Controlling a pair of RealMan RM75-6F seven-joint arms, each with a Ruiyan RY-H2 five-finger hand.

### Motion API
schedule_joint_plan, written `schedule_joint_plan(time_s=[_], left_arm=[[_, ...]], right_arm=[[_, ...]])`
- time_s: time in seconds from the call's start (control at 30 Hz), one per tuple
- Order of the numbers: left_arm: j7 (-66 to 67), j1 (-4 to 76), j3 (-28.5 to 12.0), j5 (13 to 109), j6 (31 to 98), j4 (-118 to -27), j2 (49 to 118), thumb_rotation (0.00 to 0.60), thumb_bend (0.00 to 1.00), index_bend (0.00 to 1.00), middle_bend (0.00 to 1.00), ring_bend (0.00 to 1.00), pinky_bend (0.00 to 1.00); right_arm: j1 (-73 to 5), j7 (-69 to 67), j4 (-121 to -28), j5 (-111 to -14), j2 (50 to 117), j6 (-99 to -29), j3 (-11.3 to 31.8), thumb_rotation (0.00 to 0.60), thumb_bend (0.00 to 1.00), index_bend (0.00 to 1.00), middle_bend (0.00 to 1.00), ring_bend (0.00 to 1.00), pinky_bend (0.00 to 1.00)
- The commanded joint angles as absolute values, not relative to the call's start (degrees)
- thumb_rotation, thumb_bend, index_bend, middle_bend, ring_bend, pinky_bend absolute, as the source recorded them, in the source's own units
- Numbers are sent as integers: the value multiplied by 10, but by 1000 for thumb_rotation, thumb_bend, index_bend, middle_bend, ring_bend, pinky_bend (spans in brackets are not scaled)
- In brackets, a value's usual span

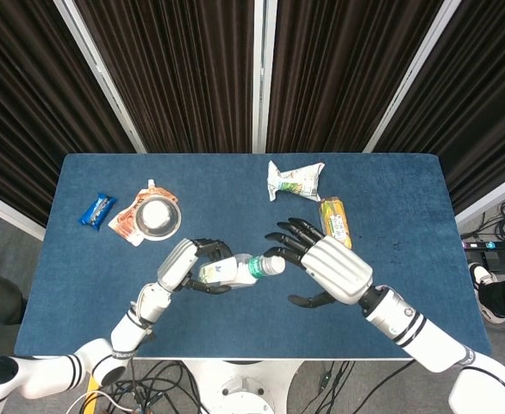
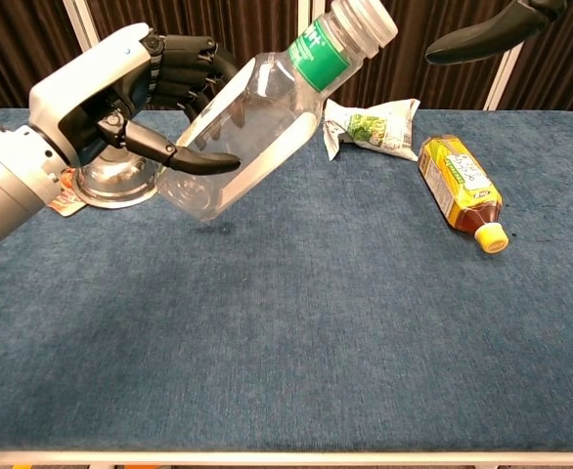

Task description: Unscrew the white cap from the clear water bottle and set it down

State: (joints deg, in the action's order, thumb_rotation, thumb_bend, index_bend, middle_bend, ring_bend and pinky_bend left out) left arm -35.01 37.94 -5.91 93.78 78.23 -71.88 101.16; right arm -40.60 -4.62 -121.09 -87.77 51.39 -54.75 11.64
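Note:
My left hand (image 1: 183,261) (image 2: 106,90) grips the clear water bottle (image 1: 222,272) (image 2: 252,132) around its body and holds it tilted above the blue table, neck pointing toward my right. The white cap (image 1: 274,266) (image 2: 365,20) sits on the neck above a green label. My right hand (image 1: 330,267) hovers just right of the cap with its fingers spread and holds nothing. In the chest view only one dark fingertip (image 2: 482,34) of it shows, apart from the cap.
A yellow tea bottle (image 1: 336,221) (image 2: 460,182) lies at the right, with a snack bag (image 1: 294,180) (image 2: 373,128) behind it. At the left a metal bowl (image 1: 159,216) (image 2: 118,178) stands on an orange pouch, and a blue wrapper (image 1: 97,210) lies further left.

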Motion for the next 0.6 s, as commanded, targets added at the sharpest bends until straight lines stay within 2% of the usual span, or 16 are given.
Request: schedule_joint_plan(time_s=[0.03, 0.6], left_arm=[[-350, 378, -59, 939, 785, -720, 1011, 600, 311, 667, 639, 567, 561], [-347, 382, -62, 936, 782, -724, 1009, 600, 311, 671, 639, 567, 561]], right_arm=[[-407, -39, -1205, -863, 515, -543, 117, 580, 127, 228, 127, 0, 0], [-412, -35, -1203, -851, 512, -524, 109, 580, 131, 228, 123, 0, 0]])
